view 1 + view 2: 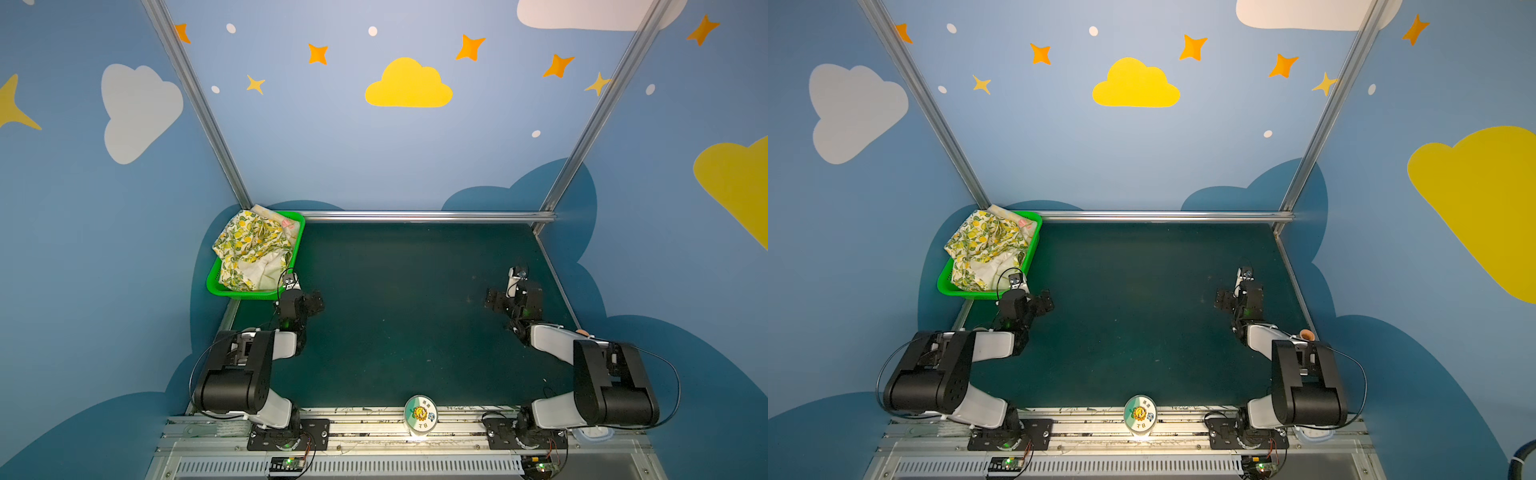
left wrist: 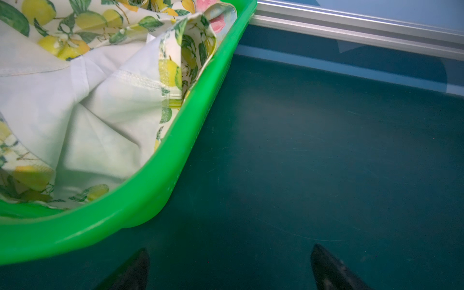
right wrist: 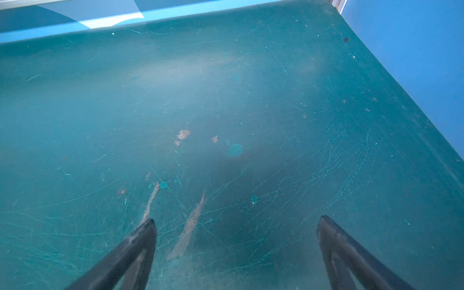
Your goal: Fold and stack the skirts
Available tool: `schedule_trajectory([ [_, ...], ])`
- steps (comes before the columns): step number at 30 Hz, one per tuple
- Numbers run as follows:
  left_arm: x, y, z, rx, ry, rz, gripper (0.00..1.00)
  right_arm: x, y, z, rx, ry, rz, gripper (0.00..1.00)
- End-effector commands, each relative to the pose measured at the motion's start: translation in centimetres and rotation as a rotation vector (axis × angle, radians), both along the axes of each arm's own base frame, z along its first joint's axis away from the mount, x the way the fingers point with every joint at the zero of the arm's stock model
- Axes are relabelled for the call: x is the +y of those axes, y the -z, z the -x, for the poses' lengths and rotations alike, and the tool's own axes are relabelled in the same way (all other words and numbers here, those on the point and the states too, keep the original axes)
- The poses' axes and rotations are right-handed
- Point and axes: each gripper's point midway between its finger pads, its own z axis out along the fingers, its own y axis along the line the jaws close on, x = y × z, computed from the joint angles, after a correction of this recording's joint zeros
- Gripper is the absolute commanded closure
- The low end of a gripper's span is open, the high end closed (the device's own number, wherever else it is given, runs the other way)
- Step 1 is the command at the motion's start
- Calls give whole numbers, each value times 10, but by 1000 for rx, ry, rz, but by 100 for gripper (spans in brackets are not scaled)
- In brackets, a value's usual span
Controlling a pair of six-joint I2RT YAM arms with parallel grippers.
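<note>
Zero folds made so far. Heaped in the green basket [image 1: 239, 294] at far left: lemon skirt [image 1: 249, 245] on top, flowered skirt [image 1: 286, 223] beneath, barely showing. Left to do: lifting out, spreading, folding, stacking. Left gripper [image 2: 230, 249] just beside the basket's near corner, right gripper [image 3: 237, 219] well apart at right, both wide open, holding nothing. Basket wall the only likely obstacle.

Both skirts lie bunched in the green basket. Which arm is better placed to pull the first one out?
Left. The left gripper, jaws open, sits beside the basket, with the lemon skirt in its wrist view. The right gripper, also open, is at the opposite side of the table, far from it.
</note>
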Motion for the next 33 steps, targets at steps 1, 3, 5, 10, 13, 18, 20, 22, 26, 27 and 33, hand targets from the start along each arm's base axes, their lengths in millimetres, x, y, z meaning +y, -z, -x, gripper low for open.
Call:
schedule_trajectory([
  [1,1,-10,-5,-31,2,-2,0,0,-1,-2,-6,-1,-6,1],
  [3,0,-10,-5,-31,2,-3,0,0,-2,-3,-8,-2,-7,1],
  [5,0,-10,-5,-31,2,-2,0,0,-1,-2,-6,-1,-7,1],
  [10,1,-10,-5,-31,0,-2,0,0,-1,-2,-6,-1,-6,1],
  [13,1,-10,-5,-31,1,-2,0,0,-1,-2,-6,-2,-6,1],
  [18,0,-11,-5,-32,2,-2,0,-1,-1,-2,-6,0,-6,2],
  [20,1,-11,-5,-33,1,-1,0,0,-1,-2,-5,-1,-7,1],
  [22,0,-11,-5,-33,2,-2,0,0,-1,-2,-7,0,-7,1],
  [26,1,-11,-5,-32,1,-2,0,0,-1,-3,-4,-1,-6,2],
  [27,1,-10,-5,-31,1,-2,0,0,0,-3,-2,-2,-7,1],
  [33,-2,-14,-6,-44,13,3,1,2,-7,-4,-19,-18,9,16],
])
